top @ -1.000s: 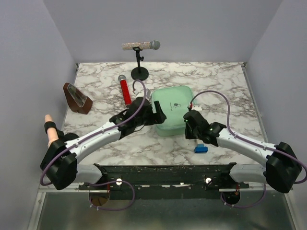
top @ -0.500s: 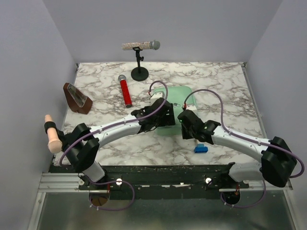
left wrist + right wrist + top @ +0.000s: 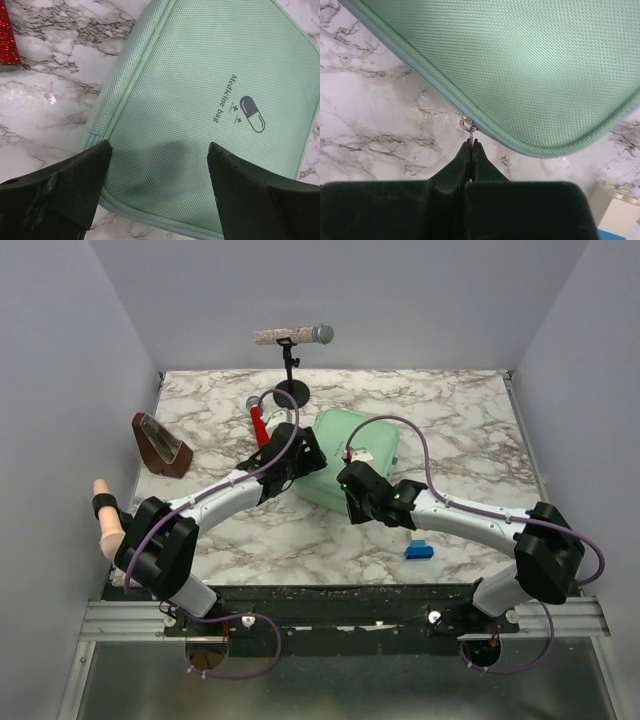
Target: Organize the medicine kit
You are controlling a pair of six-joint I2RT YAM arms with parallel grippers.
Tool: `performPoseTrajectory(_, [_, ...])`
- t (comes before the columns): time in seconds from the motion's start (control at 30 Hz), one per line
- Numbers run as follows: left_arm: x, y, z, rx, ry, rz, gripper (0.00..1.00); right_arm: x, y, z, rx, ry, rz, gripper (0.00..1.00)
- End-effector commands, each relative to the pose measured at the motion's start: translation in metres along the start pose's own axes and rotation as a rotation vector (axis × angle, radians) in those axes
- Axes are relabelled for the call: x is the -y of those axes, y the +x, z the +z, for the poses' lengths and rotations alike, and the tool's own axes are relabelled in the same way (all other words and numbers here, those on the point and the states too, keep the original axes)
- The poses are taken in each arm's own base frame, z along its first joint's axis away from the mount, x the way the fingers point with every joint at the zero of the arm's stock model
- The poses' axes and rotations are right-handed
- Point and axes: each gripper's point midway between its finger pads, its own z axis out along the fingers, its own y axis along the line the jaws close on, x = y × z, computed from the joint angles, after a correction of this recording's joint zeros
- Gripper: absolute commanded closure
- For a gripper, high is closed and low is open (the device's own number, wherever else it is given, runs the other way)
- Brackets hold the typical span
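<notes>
Mint woven medicine kit, left claw spread above, right claw tight on its metal zipper pull.

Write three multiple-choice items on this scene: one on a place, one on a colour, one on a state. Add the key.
1. The blue box lies:
A) on top of the kit
B) on the table, nearer the arm bases than the kit
C) under the kit

2. The kit is:
A) mint green
B) red
C) white

3. The right pincer is:
A) wide open
B) shut on the zipper pull
C) holding the blue box

Key:
1 B, the top view shows it on the table, on the near side of the kit.
2 A, both wrist views show green fabric.
3 B, its tips meet on the metal pull at the kit's edge.
</notes>
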Motion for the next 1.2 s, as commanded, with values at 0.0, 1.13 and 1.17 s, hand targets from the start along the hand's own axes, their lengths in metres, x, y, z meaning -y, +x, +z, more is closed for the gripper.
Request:
performPoseTrajectory(0.0, [-0.105,0.053,0.001,-0.199,-0.334,0.098,0.07,0.023,0.004,-0.009,0.003,0.087,-0.016,0.99])
performPoseTrajectory(1.13, [0.017,0.076,-0.08,-0.141,0.04,-0.197,0.01,0.086,0.032,-0.016,-0.014,0.162,0.122,0.99])
performPoseTrajectory(1.17, [0.022,0.08,-0.076,-0.149,0.051,-0.201,0.01,0.086,0.032,-0.016,-0.016,0.158,0.121,0.99])
